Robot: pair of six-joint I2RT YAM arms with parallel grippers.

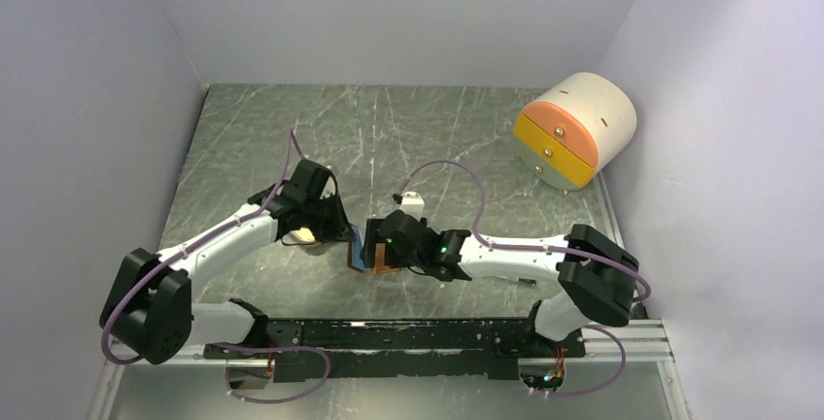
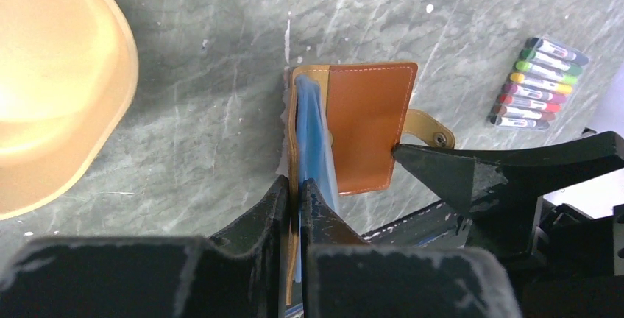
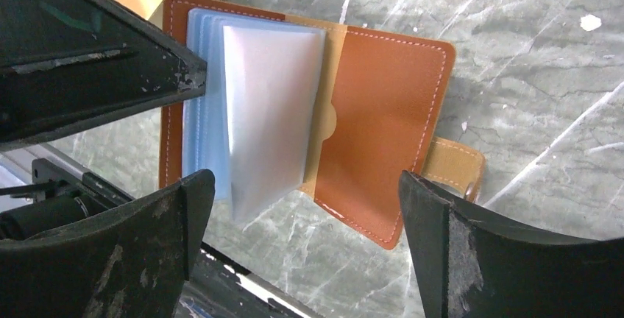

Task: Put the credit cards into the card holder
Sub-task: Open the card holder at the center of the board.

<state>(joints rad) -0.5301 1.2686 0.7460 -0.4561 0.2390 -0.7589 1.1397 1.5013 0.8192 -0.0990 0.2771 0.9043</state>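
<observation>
Grey-green marbled table (image 1: 291,138), white walls around. At its front middle, between the two arms, sits the holder (image 3: 383,112), open: smooth tan leather, white-stitched, with a snap tab and a fan of frosted bluish plastic sleeves (image 3: 272,97). The left gripper (image 2: 298,185) is clamped tight on one cover's edge. The right gripper (image 3: 303,185) stands wide open and empty, jaws either side of the holder. No loose card shows. Judged step: the holder is held open for loading. Next, the right arm must fetch a card, thin and likely slippery, and slide it into a sleeve.
</observation>
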